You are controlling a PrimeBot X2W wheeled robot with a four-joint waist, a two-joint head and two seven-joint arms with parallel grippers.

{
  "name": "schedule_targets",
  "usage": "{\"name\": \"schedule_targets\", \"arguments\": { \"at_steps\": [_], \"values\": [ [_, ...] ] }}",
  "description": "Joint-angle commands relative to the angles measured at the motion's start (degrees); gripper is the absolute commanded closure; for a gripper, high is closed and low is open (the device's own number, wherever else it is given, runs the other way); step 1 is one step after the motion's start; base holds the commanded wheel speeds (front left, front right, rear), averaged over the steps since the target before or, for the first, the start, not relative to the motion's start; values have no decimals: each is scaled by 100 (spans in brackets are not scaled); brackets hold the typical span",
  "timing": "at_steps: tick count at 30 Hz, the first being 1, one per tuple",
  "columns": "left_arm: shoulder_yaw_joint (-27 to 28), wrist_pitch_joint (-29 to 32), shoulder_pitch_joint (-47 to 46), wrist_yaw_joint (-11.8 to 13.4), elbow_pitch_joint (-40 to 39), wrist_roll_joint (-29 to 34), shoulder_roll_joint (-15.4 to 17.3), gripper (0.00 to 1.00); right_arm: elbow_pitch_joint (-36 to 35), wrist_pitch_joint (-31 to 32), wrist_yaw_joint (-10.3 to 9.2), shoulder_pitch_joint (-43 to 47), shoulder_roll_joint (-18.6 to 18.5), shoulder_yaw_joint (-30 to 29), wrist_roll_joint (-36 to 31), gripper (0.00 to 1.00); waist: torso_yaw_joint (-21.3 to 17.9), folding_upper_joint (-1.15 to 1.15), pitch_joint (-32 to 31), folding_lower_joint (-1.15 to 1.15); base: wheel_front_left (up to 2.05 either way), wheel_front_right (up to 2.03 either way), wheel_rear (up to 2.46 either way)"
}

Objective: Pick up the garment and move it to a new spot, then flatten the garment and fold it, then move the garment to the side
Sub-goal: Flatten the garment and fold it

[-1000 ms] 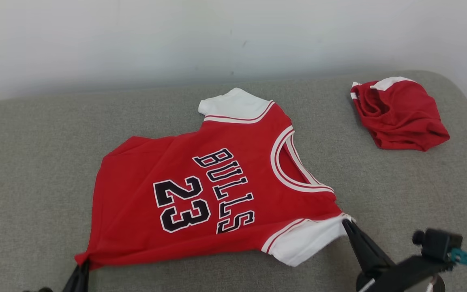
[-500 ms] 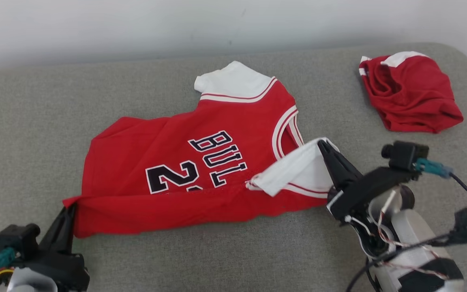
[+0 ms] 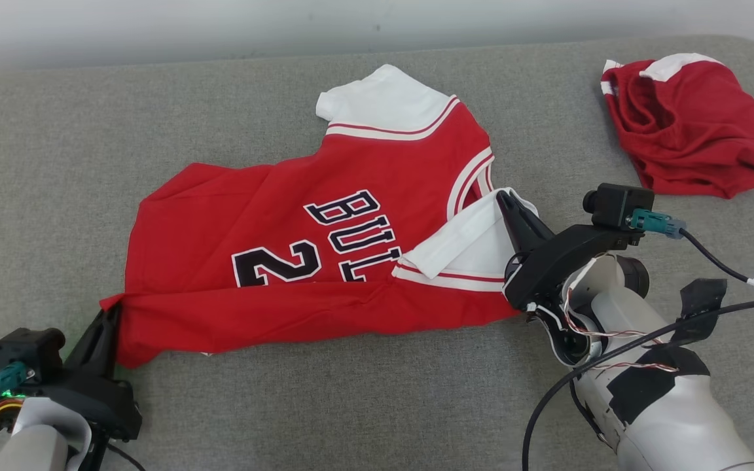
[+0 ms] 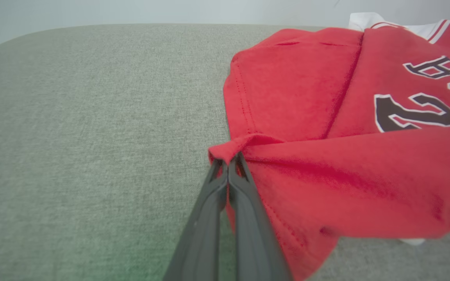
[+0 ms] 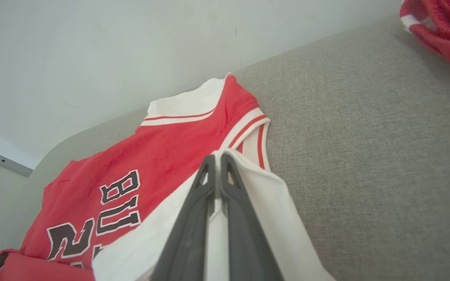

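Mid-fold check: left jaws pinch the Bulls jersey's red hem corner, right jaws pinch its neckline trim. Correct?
Not quite. The right jaws are shut on the white sleeve, not the neckline trim, as the right wrist view shows. The left jaws do pinch the Bulls jersey at its red hem corner.

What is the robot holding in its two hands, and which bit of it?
The red jersey. The left gripper has its jaws shut on a bottom hem corner; the right gripper has its jaws shut on the near white sleeve.
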Motion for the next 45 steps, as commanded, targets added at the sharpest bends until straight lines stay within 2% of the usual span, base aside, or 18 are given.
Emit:
{"name": "schedule_targets", "arguments": {
  "at_steps": [1, 2, 3, 4, 6, 10, 13, 18, 24, 31, 37, 45],
  "values": [
    [-20, -50, -48, -23, 80, 7, 4, 100, 72, -75, -1, -65, 23, 72, 60, 100, 10, -1, 13, -1, 0, 0, 0],
    [-42, -64, -79, -22, 151, 26, 2, 96, 146, -131, -1, -109, 27, 134, 100, 100, 13, -1, 18, -1, 0, 0, 0],
    [-59, -93, -112, -24, 198, 54, 2, 61, 211, -184, -1, -150, 19, 196, 124, 100, 13, -1, 19, -1, 0, 0, 0],
    [-55, -107, -139, -5, 234, 62, -10, 0, 265, -262, -1, -179, 5, 245, 151, 62, 14, -1, 16, -1, 0, 0, 0],
    [-37, -140, -156, 17, 290, 82, -40, 0, 376, -409, -1, -212, -9, 341, 213, 0, 17, -1, -2, -1, 0, 0, 0],
    [2, -189, -20, 65, 285, 110, -131, 0, 513, -686, -1, -154, -92, 493, 356, 0, 42, -1, -104, -1, 0, 0, 0],
    [144, -184, 184, 139, -70, 169, -210, 0, 500, -893, -1, -23, -194, 609, 452, 0, 70, -1, -202, -1, 0, 0, 0],
    [406, -184, 764, 250, -811, 305, -426, 0, 292, -1147, -1, 263, -455, 778, 379, 0, 133, -1, -390, -1, 0, 0, 0],
    [608, -183, 1372, 226, -1245, 387, -646, 0, -110, -1258, -1, 724, -760, 677, 187, 0, 189, -1, -533, -1, 0, 0, 0],
    [789, -184, 1548, 146, -1208, 455, -694, 0, -485, -1266, -1, 1277, -989, 528, -64, 0, 177, -1, -536, -1, 0, 0, 0],
    [933, -184, 1489, 94, -1139, 544, -748, 0, -872, -1025, -1, 1792, -1074, 318, -280, 0, 102, -1, -456, -1, 0, 0, 0],
    [1079, -184, 1323, 17, -968, 632, -792, 0, -1170, -668, -1, 2122, -895, -32, -502, 0, 14, -1, -296, -1, 0, 0, 0]
  ]
}}
